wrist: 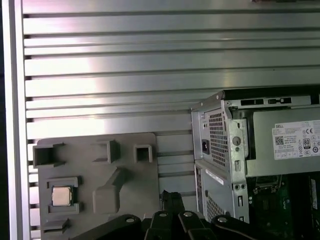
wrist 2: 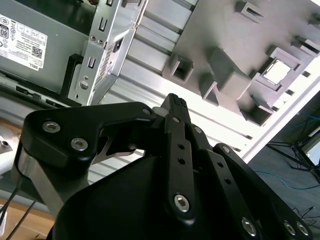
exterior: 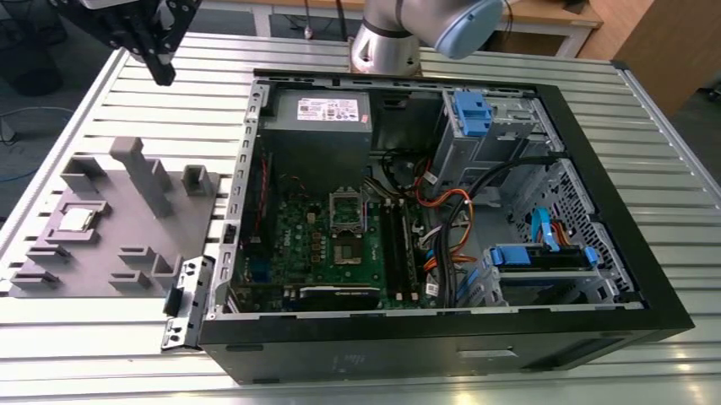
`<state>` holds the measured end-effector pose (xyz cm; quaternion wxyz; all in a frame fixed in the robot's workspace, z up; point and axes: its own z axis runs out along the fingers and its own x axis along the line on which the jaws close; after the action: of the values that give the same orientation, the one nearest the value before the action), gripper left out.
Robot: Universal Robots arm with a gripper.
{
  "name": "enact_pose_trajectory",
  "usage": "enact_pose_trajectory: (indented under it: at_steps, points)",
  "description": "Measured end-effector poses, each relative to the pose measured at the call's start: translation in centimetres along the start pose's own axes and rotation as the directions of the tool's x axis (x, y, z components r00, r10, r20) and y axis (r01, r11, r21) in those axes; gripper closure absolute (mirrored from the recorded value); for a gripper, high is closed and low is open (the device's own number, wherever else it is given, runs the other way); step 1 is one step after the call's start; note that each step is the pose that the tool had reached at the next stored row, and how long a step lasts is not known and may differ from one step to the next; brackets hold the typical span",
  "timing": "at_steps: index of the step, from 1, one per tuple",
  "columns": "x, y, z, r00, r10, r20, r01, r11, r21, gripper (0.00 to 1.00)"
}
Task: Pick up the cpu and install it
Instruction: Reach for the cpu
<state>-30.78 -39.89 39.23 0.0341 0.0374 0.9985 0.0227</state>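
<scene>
The cpu (exterior: 76, 219) is a small silvery square chip lying flat in a recess of a grey holder plate (exterior: 133, 221) at the exterior view's left. It also appears in both wrist views (wrist 2: 276, 71) (wrist: 61, 196). My black gripper (exterior: 165, 76) hangs high above the table, beyond the far end of the holder plate and well away from the chip. Its fingers (wrist 2: 175, 104) are pressed together with nothing between them, and in the first wrist view their tips (wrist: 170, 197) show against the gap between plate and case.
An open black computer case (exterior: 631, 278) lies on the slatted metal table (exterior: 135, 354), next to the plate. Inside are a green motherboard (exterior: 304, 245) with its socket (exterior: 347, 211), a grey power supply (exterior: 321, 114), cables and blue drive brackets (exterior: 541, 253). The holder plate carries several raised blocks.
</scene>
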Motion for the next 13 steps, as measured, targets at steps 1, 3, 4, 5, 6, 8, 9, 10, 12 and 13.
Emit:
enact_pose_trajectory:
  at_steps: [1,3,4,5,6,8,9,10,12,13]
  points:
    - [0.29,-0.02,0.00,1.0000,0.000,0.0004,0.000,1.0000,0.0001,0.89]
    - [0.94,-0.07,-0.01,1.0000,0.000,0.0012,0.000,1.0000,0.0000,0.89]
    - [1.29,-0.10,-0.01,1.0000,0.000,0.0016,0.000,1.0000,0.0000,0.89]
    - [1.65,-0.13,-0.01,1.0000,0.000,0.0021,0.000,1.0000,-0.0001,0.89]
    - [2.01,-0.16,-0.01,1.0000,0.000,0.0026,0.000,1.0000,-0.0002,0.89]
    - [2.72,-0.21,-0.03,1.0000,0.000,0.0033,0.000,1.0000,-0.0002,0.89]
    - [3.02,-0.23,-0.04,1.0000,0.000,0.0035,0.000,1.0000,-0.0001,0.89]
    - [3.34,-0.25,-0.05,1.0000,0.000,0.0038,0.000,1.0000,-0.0002,0.89]
    - [3.94,-0.30,-0.06,1.0000,0.000,0.0045,0.000,1.0000,-0.0003,0.89]
    - [4.24,-0.32,-0.06,1.0000,0.000,0.0048,0.000,1.0000,-0.0003,0.89]
